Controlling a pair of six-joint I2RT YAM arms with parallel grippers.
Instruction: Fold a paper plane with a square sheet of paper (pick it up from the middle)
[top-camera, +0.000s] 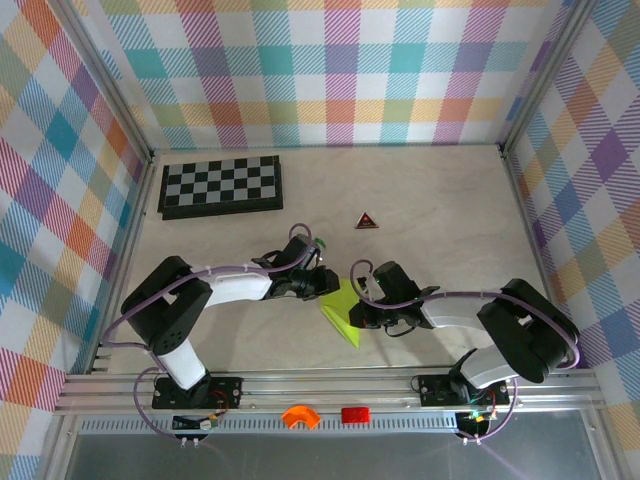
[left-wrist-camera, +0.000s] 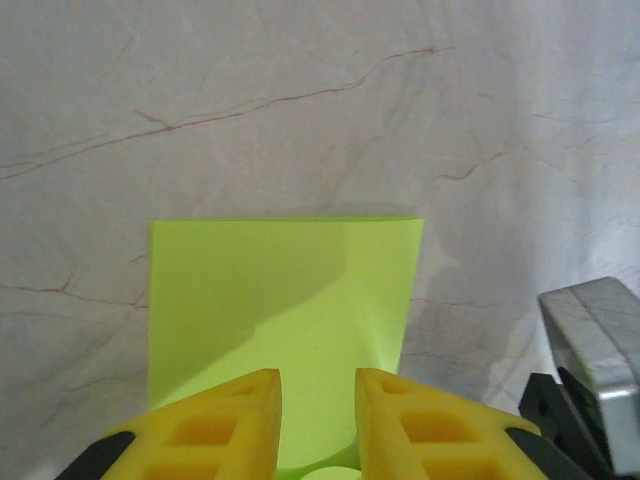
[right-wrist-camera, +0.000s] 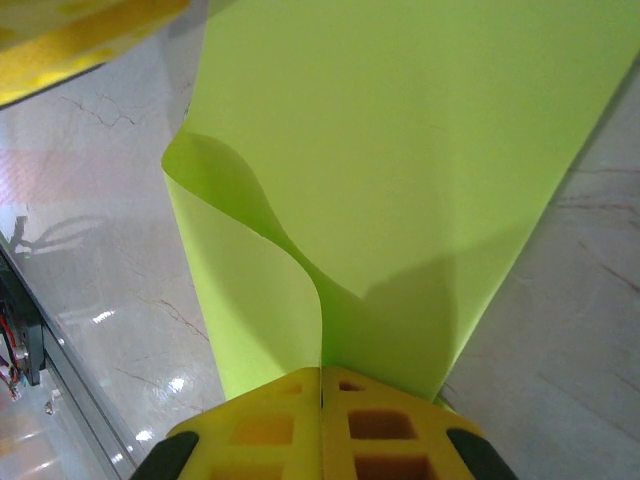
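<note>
The paper plane (top-camera: 343, 315) is a lime yellow-green folded sheet lying on the table between my two arms, its point toward the near edge. In the right wrist view the paper (right-wrist-camera: 400, 150) stretches away from my right gripper (right-wrist-camera: 321, 372), which is shut on its near edge, and one layer curls up at the left. In the left wrist view the sheet (left-wrist-camera: 280, 320) lies flat below my left gripper (left-wrist-camera: 318, 385), whose yellow fingers stand a little apart above it. From above, the left gripper (top-camera: 325, 283) is at the paper's far end and the right gripper (top-camera: 362, 315) at its right side.
A black-and-white chessboard (top-camera: 221, 186) lies at the back left. A small red triangular piece (top-camera: 367, 221) sits behind the grippers. An orange piece (top-camera: 299, 416) and a red piece (top-camera: 355, 414) rest on the front rail. Plaid walls close in three sides.
</note>
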